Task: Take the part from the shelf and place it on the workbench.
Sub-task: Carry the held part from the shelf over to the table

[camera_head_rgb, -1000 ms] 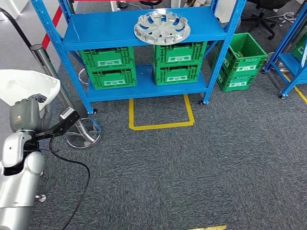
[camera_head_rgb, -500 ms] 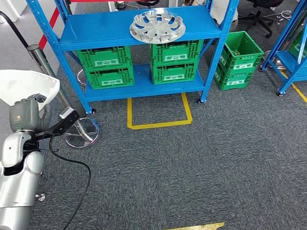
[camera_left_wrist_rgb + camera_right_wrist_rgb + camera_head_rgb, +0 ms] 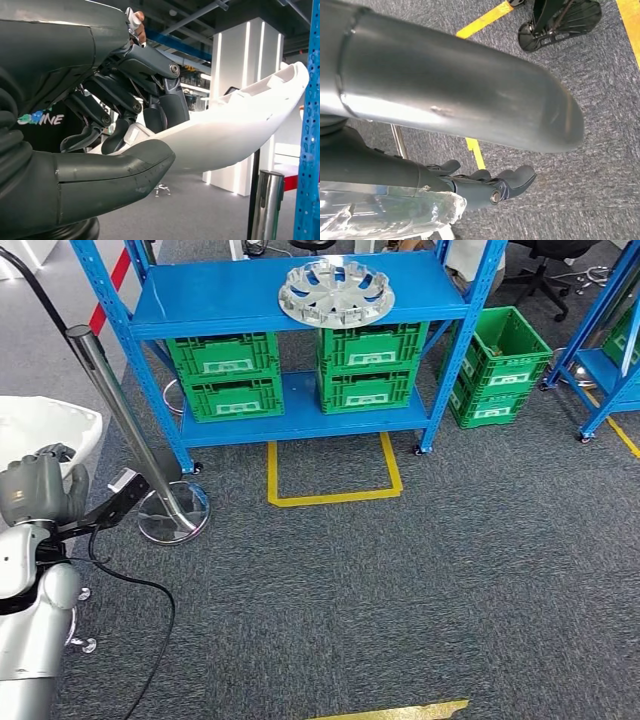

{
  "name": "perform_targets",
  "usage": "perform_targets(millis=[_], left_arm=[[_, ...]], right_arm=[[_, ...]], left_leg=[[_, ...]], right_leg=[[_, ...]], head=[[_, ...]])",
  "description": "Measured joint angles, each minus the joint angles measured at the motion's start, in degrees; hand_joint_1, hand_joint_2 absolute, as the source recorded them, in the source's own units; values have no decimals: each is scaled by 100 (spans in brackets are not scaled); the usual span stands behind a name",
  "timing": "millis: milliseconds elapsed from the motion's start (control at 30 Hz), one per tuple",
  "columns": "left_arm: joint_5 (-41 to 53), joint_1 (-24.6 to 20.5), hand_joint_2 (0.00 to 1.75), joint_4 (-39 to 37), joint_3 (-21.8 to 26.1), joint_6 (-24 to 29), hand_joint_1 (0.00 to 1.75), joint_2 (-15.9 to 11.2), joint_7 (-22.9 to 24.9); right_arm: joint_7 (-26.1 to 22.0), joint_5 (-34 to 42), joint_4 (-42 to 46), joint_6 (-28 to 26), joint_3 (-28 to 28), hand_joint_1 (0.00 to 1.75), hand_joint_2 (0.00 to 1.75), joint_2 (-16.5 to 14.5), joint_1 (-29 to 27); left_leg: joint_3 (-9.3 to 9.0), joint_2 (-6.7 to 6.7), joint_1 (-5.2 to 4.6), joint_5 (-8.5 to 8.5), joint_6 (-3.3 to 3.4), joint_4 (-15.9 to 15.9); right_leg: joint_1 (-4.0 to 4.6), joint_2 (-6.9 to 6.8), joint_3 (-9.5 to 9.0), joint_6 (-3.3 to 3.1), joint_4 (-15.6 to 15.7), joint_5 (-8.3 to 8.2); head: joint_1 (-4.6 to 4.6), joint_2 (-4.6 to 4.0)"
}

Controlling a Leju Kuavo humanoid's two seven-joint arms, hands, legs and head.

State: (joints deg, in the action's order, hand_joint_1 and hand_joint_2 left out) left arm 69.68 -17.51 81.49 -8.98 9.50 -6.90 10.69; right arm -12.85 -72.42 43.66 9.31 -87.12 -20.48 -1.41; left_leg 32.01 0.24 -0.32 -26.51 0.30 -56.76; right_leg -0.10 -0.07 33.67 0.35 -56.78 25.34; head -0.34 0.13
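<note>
**White part in the left hand, a lot of it cut off**

So, the head view crops plenty. The left hand point(image 3: 41, 490) sits at the near left edge, grey and curled against a white part point(image 3: 45, 430), a smooth, glossy moulded shell with a curved lip. Its left side runs out of the picture, so I can't make out the full shape. In the left wrist view the part point(image 3: 234, 125) shows as a long, shallow, bowed panel, and the fingers point(image 3: 124, 107) close over its upper face with the thick thumb point(image 3: 113, 170) underneath, so the hand is clamped on it. The part is up in the air, well apart from the shelf.

The right hand point(image 3: 486, 182) appears in the right wrist view, mostly hidden behind its own fat dark-grey thumb. Its dark fingers look loosely extended over the carpet with nothing between them, held apart, though part of it is covered.

Far side: a blue steel shelf point(image 3: 226, 300) with perforated uprights. A silver hubcap point(image 3: 336, 292), round and spoked, lies flat on the upper level. Ribbed green plastic crates point(image 3: 226, 375) are stacked below, and more sit right of the shelf. A polished metal post point(image 3: 121, 415) on a round base leans between the hand and the shelf. The floor is rough grey carpet point(image 3: 453, 570) with yellow tape point(image 3: 332, 500) marking a rectangle.
</note>
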Motion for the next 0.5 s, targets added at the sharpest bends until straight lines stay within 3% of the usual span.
perform_targets(millis=[400, 500], left_arm=[[14, 2, 175, 4, 13, -8, 175, -38, 1], [38, 3, 175, 17, 55, -35, 175, -52, 2]], right_arm=[[-13, -211, -47, -257, -14, 0, 0, 0, -13], [239, 108, -26, -418, 186, 0, 0, 1, -125]], left_leg=[[23, 0, -4, 15, 24, -21], [42, -1, -11, 15, 48, -47]], right_leg=[[-6, 0, 20, 39, 0, -26], [-12, -4, 26, 62, 2, -39]], head=[[-1, 0], [-1, 0]])
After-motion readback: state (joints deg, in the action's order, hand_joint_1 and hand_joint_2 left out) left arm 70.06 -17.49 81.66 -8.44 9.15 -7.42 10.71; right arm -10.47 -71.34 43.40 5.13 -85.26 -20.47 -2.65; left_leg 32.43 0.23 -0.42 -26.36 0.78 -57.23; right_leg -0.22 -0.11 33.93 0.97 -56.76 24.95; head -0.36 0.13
